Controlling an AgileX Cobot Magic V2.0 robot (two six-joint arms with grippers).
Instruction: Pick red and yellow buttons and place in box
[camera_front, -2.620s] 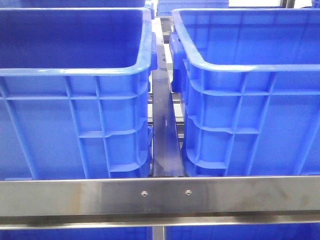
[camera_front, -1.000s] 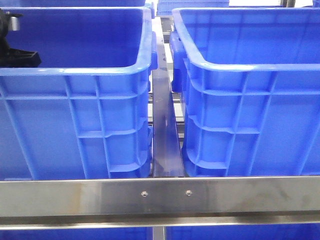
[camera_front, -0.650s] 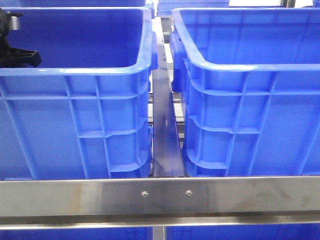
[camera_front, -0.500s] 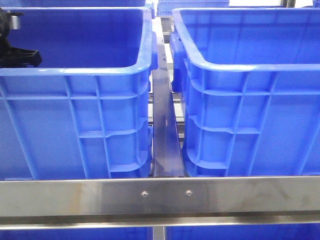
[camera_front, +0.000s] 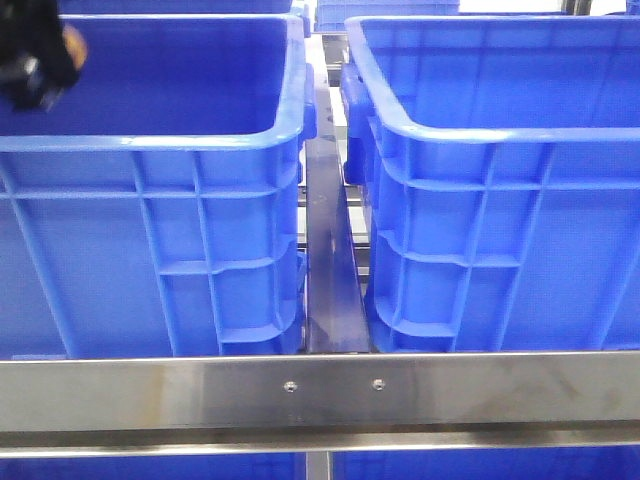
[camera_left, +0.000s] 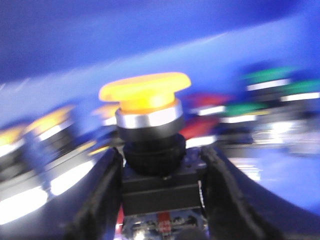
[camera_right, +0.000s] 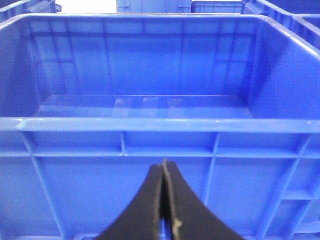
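Note:
My left gripper (camera_left: 159, 175) is shut on a yellow button (camera_left: 146, 93), a yellow mushroom cap on a silver ring and black body, gripped by that black body. In the front view the left gripper (camera_front: 40, 60) rises at the far left above the left blue box (camera_front: 200, 140), with a bit of the yellow button (camera_front: 73, 42) showing. Behind it in the left wrist view lie blurred yellow buttons (camera_left: 52, 125), a red button (camera_left: 207, 102) and green buttons (camera_left: 265, 80). My right gripper (camera_right: 164, 172) is shut and empty, in front of the right blue box (camera_right: 150, 125).
The right blue box (camera_front: 500, 130) shows no contents in the right wrist view. A steel rail (camera_front: 330, 250) runs between the two boxes and a steel crossbar (camera_front: 320, 390) spans the front. More blue boxes (camera_front: 380, 12) stand behind.
The left gripper has risen out of the left box at the far left, now carrying a yellow button. The right arm has stayed out of the front view.

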